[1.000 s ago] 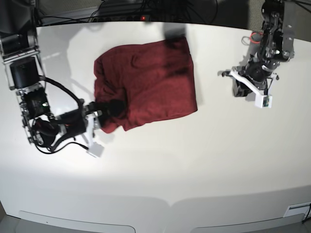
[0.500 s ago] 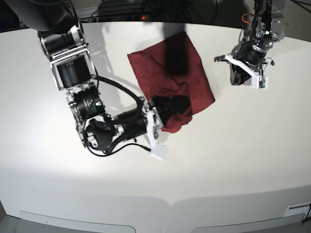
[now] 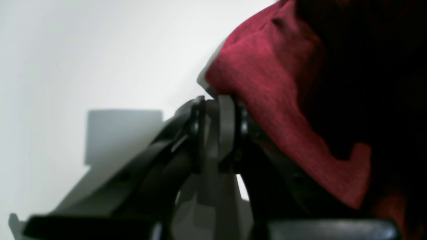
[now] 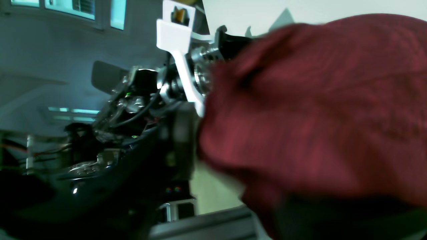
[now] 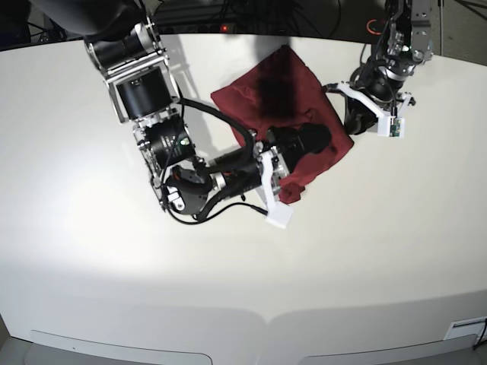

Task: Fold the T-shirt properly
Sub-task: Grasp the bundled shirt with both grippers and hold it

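Observation:
The dark red T-shirt [image 5: 278, 95] lies bunched in a folded heap at the back middle of the table. My right gripper [image 5: 310, 139] sits on the shirt's right part, reaching in from the left. Its fingers are hidden by blurred red cloth [image 4: 317, 100] in the right wrist view. At the shirt's right edge is my left gripper [image 5: 352, 120]. In the left wrist view its jaws [image 3: 217, 110] stand together with nothing seen between them. A fold of the shirt [image 3: 267, 80] lies against the right finger.
The white table [image 5: 228, 289] spreads wide to the front and left. Cables [image 5: 221, 23] run along its back edge. A white camera mount [image 5: 278, 217] hangs off the right arm's wrist, just in front of the shirt.
The right arm has swept right with the shirt's left part, folding it over and shifting the heap right. The left gripper has come down and left to the shirt's edge.

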`<control>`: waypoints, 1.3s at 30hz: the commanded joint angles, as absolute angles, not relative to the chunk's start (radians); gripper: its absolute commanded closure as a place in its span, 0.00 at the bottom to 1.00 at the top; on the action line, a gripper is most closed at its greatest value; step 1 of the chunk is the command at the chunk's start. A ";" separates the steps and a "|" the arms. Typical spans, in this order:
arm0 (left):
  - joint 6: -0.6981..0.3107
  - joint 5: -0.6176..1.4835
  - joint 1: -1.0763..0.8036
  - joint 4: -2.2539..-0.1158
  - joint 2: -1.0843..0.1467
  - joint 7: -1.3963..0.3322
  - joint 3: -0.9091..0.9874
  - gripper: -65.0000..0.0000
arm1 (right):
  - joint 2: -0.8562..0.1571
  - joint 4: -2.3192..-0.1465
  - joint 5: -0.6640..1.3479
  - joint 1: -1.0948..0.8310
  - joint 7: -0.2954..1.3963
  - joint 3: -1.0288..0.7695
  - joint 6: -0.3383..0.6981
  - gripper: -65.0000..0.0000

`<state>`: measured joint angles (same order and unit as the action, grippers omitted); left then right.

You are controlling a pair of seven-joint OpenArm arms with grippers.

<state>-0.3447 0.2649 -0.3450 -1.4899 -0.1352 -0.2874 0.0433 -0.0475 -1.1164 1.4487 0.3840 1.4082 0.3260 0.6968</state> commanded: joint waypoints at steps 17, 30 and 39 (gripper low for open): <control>-0.266 0.412 -0.347 -1.526 -0.231 -0.384 0.250 0.89 | -0.087 -1.133 1.484 0.562 1.396 0.320 0.698 0.59; -0.397 0.629 -0.346 -1.744 -0.227 -0.455 0.126 0.89 | -0.220 -1.133 1.278 0.614 1.396 0.320 0.698 0.59; -0.393 0.539 -0.347 -1.744 -0.215 -0.425 0.013 0.89 | -0.210 -1.133 1.274 0.516 1.396 0.321 0.698 0.59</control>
<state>-0.3889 0.5247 -0.3492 -1.7233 -0.2138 -0.4484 0.0097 -0.2131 -1.1164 1.2518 0.4885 1.4067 0.3271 0.6968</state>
